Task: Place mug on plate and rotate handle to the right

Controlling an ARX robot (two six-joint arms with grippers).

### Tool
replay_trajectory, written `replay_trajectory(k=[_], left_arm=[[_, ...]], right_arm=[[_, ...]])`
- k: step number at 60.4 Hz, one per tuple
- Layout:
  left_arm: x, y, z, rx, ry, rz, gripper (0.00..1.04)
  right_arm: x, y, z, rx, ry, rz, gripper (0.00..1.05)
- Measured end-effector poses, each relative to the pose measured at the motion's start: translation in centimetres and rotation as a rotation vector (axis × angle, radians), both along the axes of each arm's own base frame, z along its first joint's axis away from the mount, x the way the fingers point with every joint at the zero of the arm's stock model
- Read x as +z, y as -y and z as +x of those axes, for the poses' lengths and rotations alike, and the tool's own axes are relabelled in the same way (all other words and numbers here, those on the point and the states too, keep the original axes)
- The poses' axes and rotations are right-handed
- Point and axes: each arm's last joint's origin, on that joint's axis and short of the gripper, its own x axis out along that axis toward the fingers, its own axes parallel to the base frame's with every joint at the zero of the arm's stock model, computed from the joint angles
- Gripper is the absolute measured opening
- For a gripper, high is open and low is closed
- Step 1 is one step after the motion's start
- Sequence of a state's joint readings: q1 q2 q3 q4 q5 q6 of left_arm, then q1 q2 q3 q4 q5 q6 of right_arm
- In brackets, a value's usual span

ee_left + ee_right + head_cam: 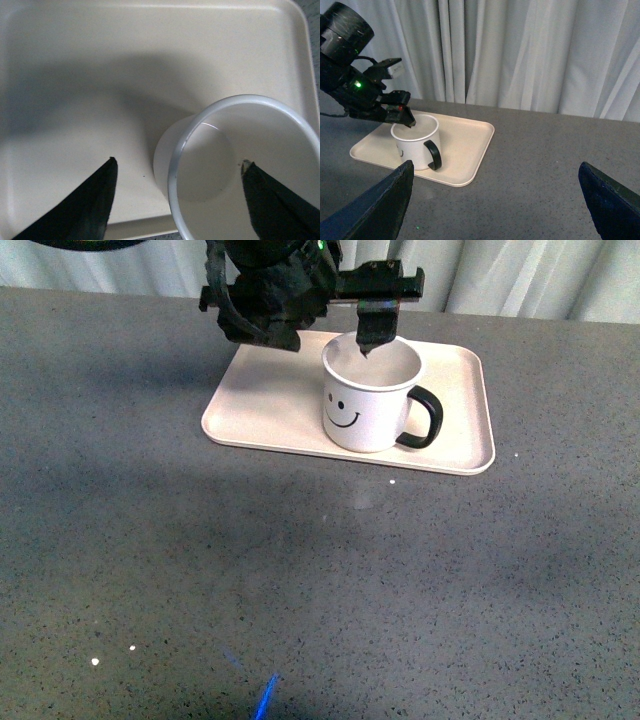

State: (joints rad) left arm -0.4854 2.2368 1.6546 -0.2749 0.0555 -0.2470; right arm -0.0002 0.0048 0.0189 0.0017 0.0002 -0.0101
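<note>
The white mug [362,405] with a black smiley face stands upright on the pale pink-beige plate [262,410], right of its middle. Its black handle [424,418] points to the right. My left gripper [348,340] is open just above the mug's far rim. In the left wrist view the gripper [177,162] straddles the mug's wall: one fingertip [107,172] is outside over the plate [75,75], the other over the mug's [165,165] cream inside. My right gripper [494,167] is open and empty above the table, well away from the mug [415,142] and plate [465,145].
The grey speckled table [300,580] stretches in front of the plate. Pale curtains [520,50] hang behind the table's far edge. The left arm's black body [265,290] hangs over the plate's far left part. A blue streak [265,698] shows at the near edge.
</note>
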Motion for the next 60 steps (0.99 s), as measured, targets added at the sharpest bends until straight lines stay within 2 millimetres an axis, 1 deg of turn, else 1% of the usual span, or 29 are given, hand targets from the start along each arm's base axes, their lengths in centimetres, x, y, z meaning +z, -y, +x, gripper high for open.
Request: replay_trajectory(k=[1, 5, 8, 10, 14, 17, 20, 21, 23, 26, 27, 31, 32, 36, 40, 41, 45, 60], left_arm=[[0.3, -0.2, -0.2, 0.000, 0.014, -0.005, 0.78], [1.4, -0.6, -0.8, -0.002, 0.058, -0.018, 0.87], [2.8, -1.2, -1.6, 0.003, 0.107, -0.042, 0.96], [3.6, -1.7, -2.1, 0.004, 0.139, -0.054, 0.97], [5.2, -2.6, -3.2, 0.016, 0.195, -0.079, 0.95], [5.9, -3.3, -3.9, 0.040, 0.268, -0.068, 0.94], [6.5, -4.4, -4.9, 0.164, 0.505, -0.012, 0.85], [6.5, -4.8, -5.1, 0.194, 0.546, -0.005, 0.83], [6.5, -6.3, -6.3, 0.282, 0.681, 0.017, 0.76], [6.3, -8.1, -7.8, 0.351, 0.776, 0.024, 0.69], [6.2, -9.0, -8.5, 0.369, 0.812, 0.017, 0.66], [5.9, -11.5, -10.6, 0.409, 0.887, 0.006, 0.55], [5.8, -12.4, -11.6, 0.417, 0.909, 0.003, 0.49], [4.8, -14.7, -14.4, 0.409, 0.913, 0.012, 0.32], [3.9, -16.0, -16.0, 0.404, 0.894, 0.026, 0.19], [3.8, -16.2, -16.2, 0.403, 0.892, 0.027, 0.17], [3.2, -17.3, -18.0, 0.393, 0.885, 0.028, 0.01], [2.5, -19.8, -21.9, 0.399, 0.894, 0.032, 0.01]], right_arm=[[0.0, 0.0, 0.0, 0.000, 0.000, 0.000, 0.96], [0.0, 0.0, 0.0, 0.000, 0.000, 0.000, 0.96], [0.0, 0.0, 0.0, 0.000, 0.000, 0.000, 0.96], [0.0, 0.0, 0.0, 0.000, 0.000, 0.000, 0.96], [0.0, 0.0, 0.0, 0.000, 0.000, 0.000, 0.96], [0.0, 0.0, 0.0, 0.000, 0.000, 0.000, 0.96], [0.0, 0.0, 0.0, 0.000, 0.000, 0.000, 0.96], [0.0, 0.0, 0.0, 0.001, 0.000, 0.000, 0.96], [0.0, 0.0, 0.0, 0.001, 0.000, 0.000, 0.96], [0.0, 0.0, 0.0, 0.000, 0.000, 0.000, 0.96], [0.0, 0.0, 0.0, 0.000, 0.000, 0.000, 0.96], [0.0, 0.0, 0.0, 0.000, 0.000, 0.000, 0.96], [0.0, 0.0, 0.0, 0.000, 0.000, 0.000, 0.96], [0.0, 0.0, 0.0, 0.001, 0.000, 0.000, 0.96], [0.0, 0.0, 0.0, 0.000, 0.000, 0.000, 0.96], [0.0, 0.0, 0.0, 0.000, 0.000, 0.000, 0.96], [0.0, 0.0, 0.0, 0.000, 0.000, 0.000, 0.96], [0.0, 0.0, 0.0, 0.000, 0.000, 0.000, 0.96]])
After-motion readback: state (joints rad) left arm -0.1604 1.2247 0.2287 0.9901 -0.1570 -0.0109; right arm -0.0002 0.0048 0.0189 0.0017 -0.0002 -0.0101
